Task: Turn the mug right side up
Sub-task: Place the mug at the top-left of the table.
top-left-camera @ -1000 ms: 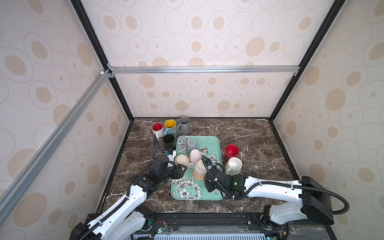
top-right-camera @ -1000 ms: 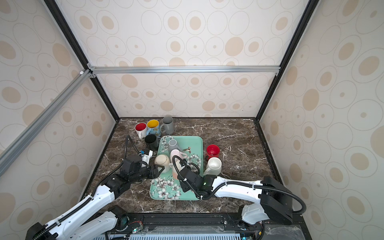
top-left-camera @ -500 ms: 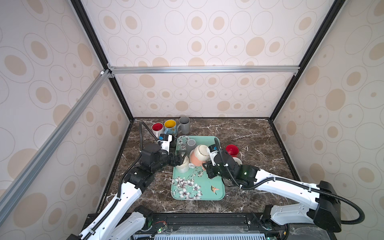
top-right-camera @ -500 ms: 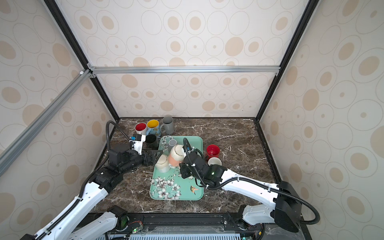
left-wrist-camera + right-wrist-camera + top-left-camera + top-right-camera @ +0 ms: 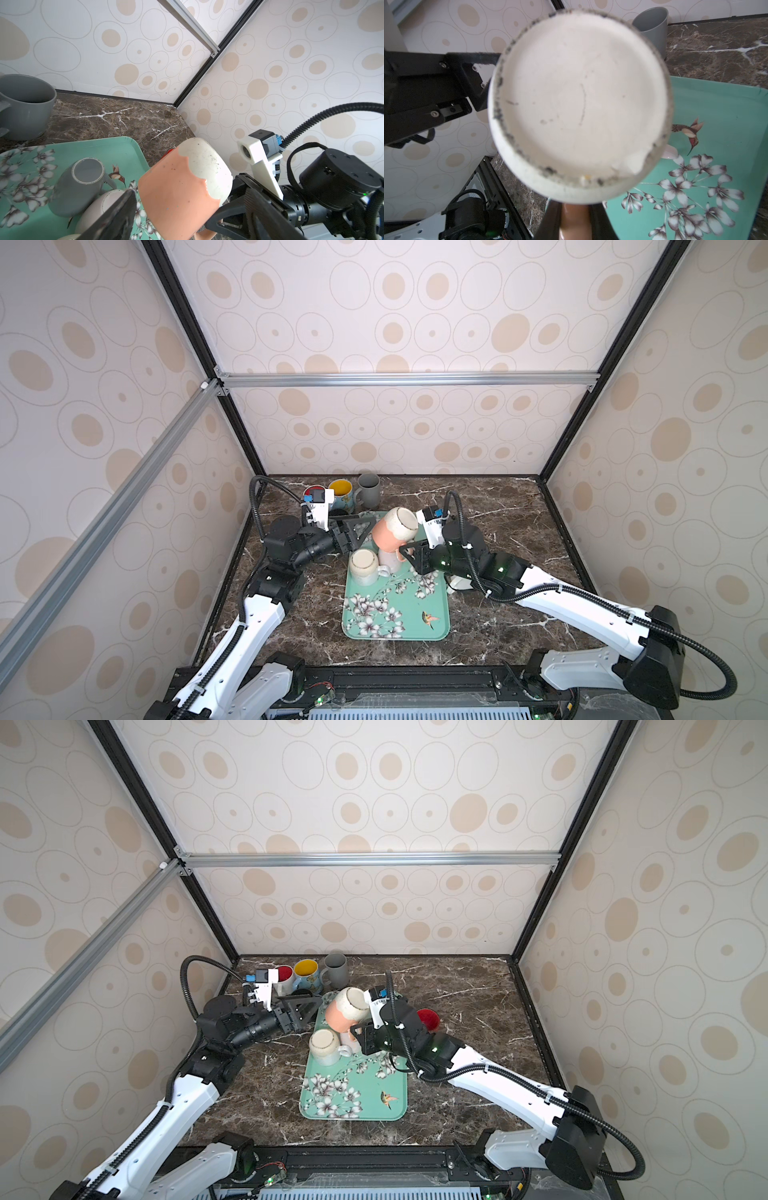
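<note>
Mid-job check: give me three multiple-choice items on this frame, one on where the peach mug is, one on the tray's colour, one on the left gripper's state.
1. Where is the peach mug?
A. held above the tray by the right gripper
B. standing on the tray
C. by the back wall

2. What colour is the tray?
A. red
B. black
C. mint green

3. What state is the left gripper in?
A. shut on the handle
B. open
C. shut on the tray rim

Answers:
1 A: its handle is pinched and it hangs clear in both top views.
2 C: the surface is floral green.
3 B: its jaws stand apart beside the mug.

Marble table (image 5: 498, 506) bears floral tray (image 5: 409, 616), grey mug (image 5: 369, 492), yellow mug (image 5: 343, 494)
</note>
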